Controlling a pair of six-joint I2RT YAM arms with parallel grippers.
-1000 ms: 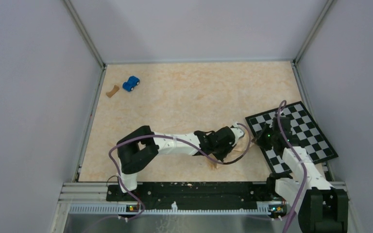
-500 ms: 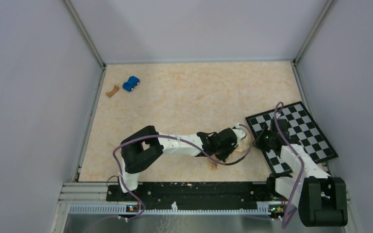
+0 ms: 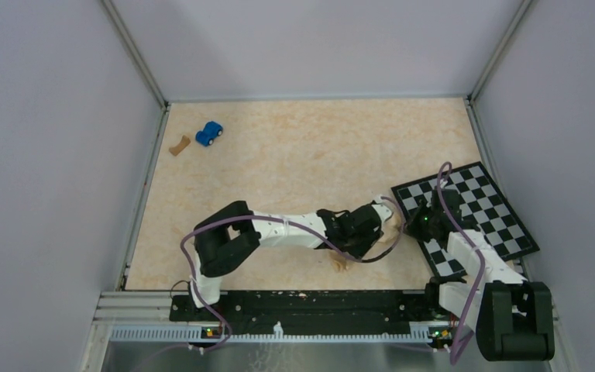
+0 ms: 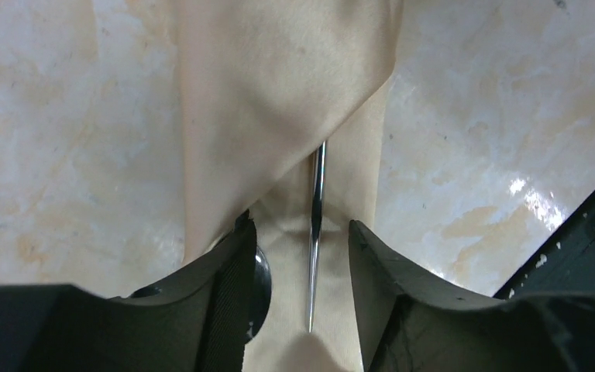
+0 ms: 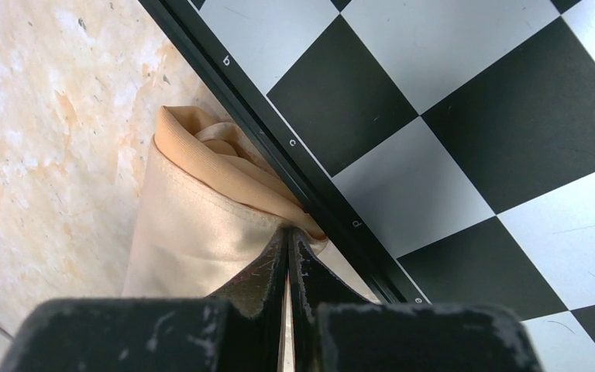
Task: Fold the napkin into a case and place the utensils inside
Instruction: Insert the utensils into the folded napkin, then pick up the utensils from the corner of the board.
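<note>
Left wrist view shows the napkin (image 4: 279, 93) as a narrow folded strip on the table (image 4: 62, 116), its long axis running straight up and down the picture. One flap is folded diagonally across the strip. A single thin silvery utensil (image 4: 317, 225) lies along that same axis, its tapered tip pointing toward the wrist and its far end tucked under the flap. The left end effector (image 4: 300, 229) is released, with its fingers (image 4: 232, 271) standing either side of the utensil and not touching it. From above, the strip (image 3: 392, 235) slants from near-left to far-right, ending at the checkerboard (image 3: 480, 209). In the right wrist view, the right end effector (image 5: 288, 232) is clenched on the napkin's (image 5: 194, 217) hem, right against the checkerboard's (image 5: 434, 116) black border.
</note>
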